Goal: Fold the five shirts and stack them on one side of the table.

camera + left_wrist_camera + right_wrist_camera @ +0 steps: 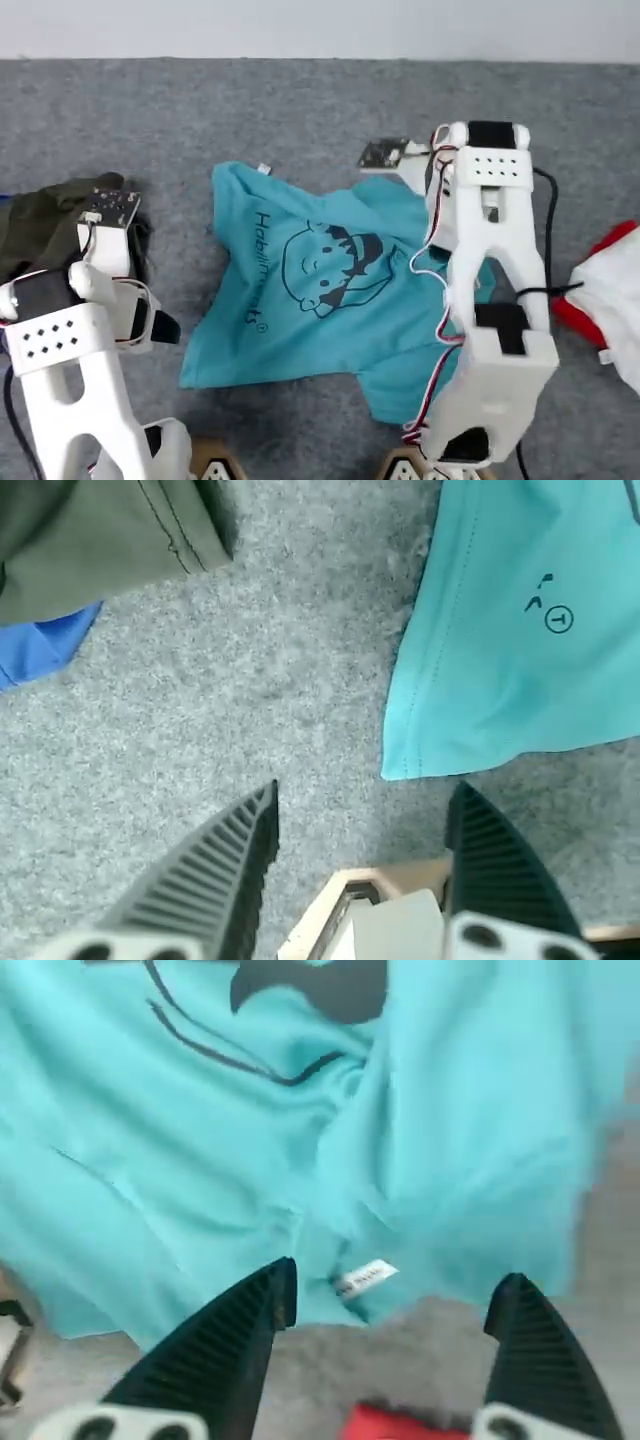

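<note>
A teal shirt (310, 290) with a cartoon print lies spread out, slightly rumpled, in the middle of the grey felt table (300, 110). My left gripper (365, 795) is open just above the felt, close to the teal shirt's hem corner (400, 765) and not touching it. My right gripper (398, 1278) hovers open over the teal shirt (300, 1140) near its white neck label (365, 1278), with nothing between the fingers. A bunched olive shirt (45, 225) lies at the left edge, and a red and white shirt (610, 290) at the right edge.
A piece of blue cloth (40, 645) peeks out from under the olive shirt (100, 530). The right arm (490, 260) stands over the teal shirt's right side and hides part of it. The arm bases (215, 465) sit at the front edge.
</note>
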Robot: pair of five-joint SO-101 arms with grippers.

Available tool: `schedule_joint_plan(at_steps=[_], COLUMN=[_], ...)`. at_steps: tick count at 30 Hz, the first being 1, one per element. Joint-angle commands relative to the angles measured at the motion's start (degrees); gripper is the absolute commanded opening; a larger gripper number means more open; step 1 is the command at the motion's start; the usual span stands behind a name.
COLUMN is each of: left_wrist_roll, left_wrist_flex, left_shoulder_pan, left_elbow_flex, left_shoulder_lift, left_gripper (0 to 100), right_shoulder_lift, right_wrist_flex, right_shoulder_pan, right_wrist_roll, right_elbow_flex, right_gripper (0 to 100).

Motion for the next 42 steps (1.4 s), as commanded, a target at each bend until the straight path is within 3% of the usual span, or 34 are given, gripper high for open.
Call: schedule_joint_plan(at_steps=[1, 5, 10, 16, 20, 27, 37, 39, 42], left_wrist_roll=[0.2, 0.2, 0.2, 0.3, 0.3, 0.4, 0.2, 0.2, 0.2], left_wrist_flex=[1.1, 1.1, 1.2, 1.2, 1.2, 1.2, 1.2, 1.2, 1.3], left_shoulder_pan=[0.2, 0.2, 0.1, 0.1, -0.1, -0.2, -0.2, -0.2, -0.2], left_elbow_flex=[-0.1, -0.3, -0.2, -0.1, -0.2, -0.1, -0.2, -0.2, -0.3], left_shoulder_lift=[-1.2, -1.2, -1.2, -1.4, -1.5, -1.5, -1.6, -1.6, -1.6], left_gripper=[26, 26, 26, 26, 26, 26, 26, 26, 26], right_shoulder_lift=[-4.0, 0.0, 9.4, 26.2, 36.8, 52.8, 58.4, 58.9, 58.9], right_wrist_flex=[-6.6, -17.4, -22.9, -20.2, -12.7, -7.8, -8.7, -8.8, -8.9], right_shoulder_pan=[-0.4, 0.0, -2.0, -5.9, -7.9, -8.1, -8.0, -8.1, -8.0], right_wrist_roll=[-3.3, -10.9, -19.3, -19.8, -19.8, -19.6, -18.7, -18.7, -18.9], right_elbow_flex=[0.0, -0.5, -8.4, -23.7, -37.5, -58.8, -65.8, -65.6, -65.5], right_gripper=[31.8, 31.8, 31.8, 31.8, 31.8, 31.7, 31.6, 28.8, 14.1])
